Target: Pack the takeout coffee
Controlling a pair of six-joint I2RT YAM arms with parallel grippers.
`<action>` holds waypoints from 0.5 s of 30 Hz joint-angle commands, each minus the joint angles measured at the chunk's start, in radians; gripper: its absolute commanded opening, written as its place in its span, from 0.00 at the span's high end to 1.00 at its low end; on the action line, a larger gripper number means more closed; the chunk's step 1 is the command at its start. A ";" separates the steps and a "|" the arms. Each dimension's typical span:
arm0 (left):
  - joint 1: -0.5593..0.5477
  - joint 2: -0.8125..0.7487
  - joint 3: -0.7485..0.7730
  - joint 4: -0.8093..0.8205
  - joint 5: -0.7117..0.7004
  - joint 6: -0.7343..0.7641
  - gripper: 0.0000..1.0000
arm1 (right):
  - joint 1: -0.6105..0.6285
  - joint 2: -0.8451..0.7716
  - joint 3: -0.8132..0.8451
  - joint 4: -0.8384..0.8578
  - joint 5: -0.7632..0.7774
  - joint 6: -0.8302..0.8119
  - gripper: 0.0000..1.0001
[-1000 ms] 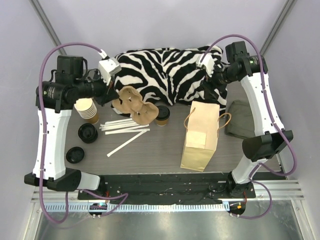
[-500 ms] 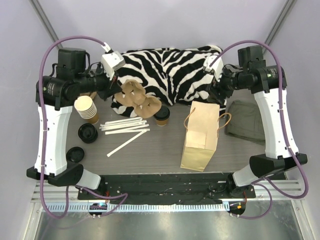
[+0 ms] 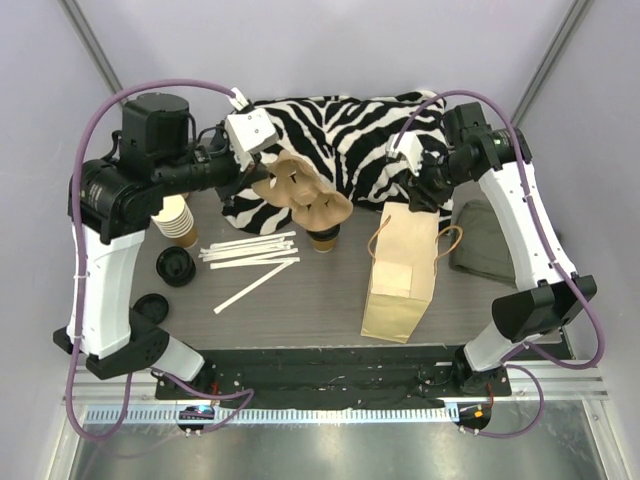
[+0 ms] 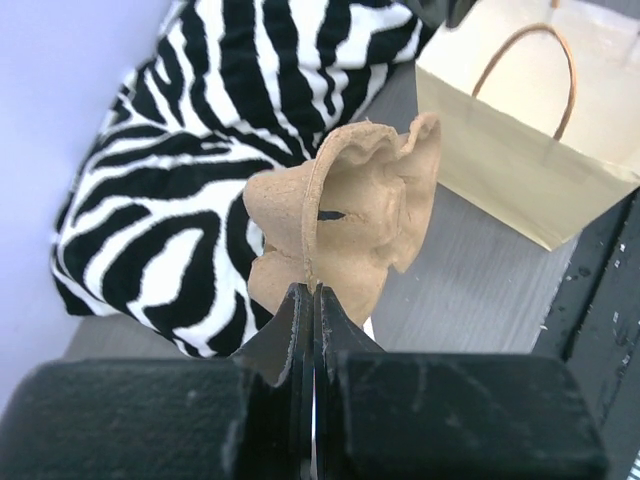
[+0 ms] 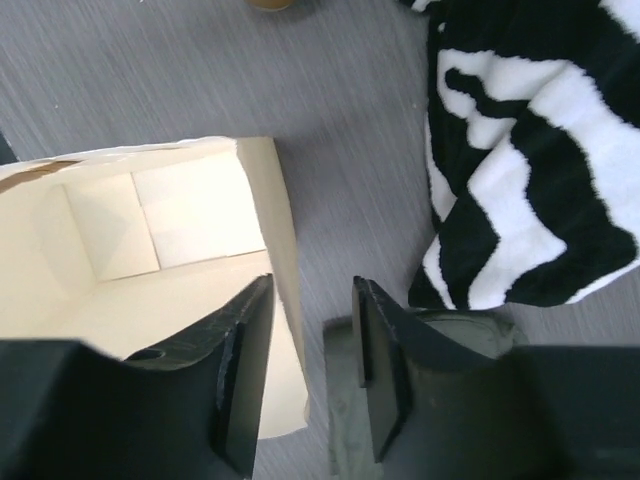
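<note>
Brown pulp tray (image 3: 305, 195) is pinched by left gripper (image 4: 313, 300).
Upright kraft coffee cup (image 3: 323, 240) is seen just beneath; right gripper (image 5: 312, 330) is parted astride tan bag (image 3: 400, 275).

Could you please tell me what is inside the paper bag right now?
Inside the paper bag, the right wrist view shows only bare creased walls and floor. One finger of the right gripper hides the near corner, so that part cannot be checked.

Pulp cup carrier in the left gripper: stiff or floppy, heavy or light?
Probably stiff: the pulp cup carrier holds its moulded shape though the left gripper pinches only one edge. Likely light, since that pinch alone holds it up.
</note>
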 commanded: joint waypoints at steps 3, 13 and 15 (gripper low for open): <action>-0.020 -0.016 0.104 -0.048 -0.046 0.019 1.00 | 0.061 -0.055 -0.095 -0.008 0.048 0.026 0.89; -0.152 -0.019 0.122 0.191 -0.066 0.025 1.00 | 0.098 -0.042 -0.038 0.046 0.093 0.174 0.99; -0.195 -0.010 0.128 0.217 -0.066 0.002 1.00 | 0.100 -0.032 -0.014 0.044 0.093 0.199 0.99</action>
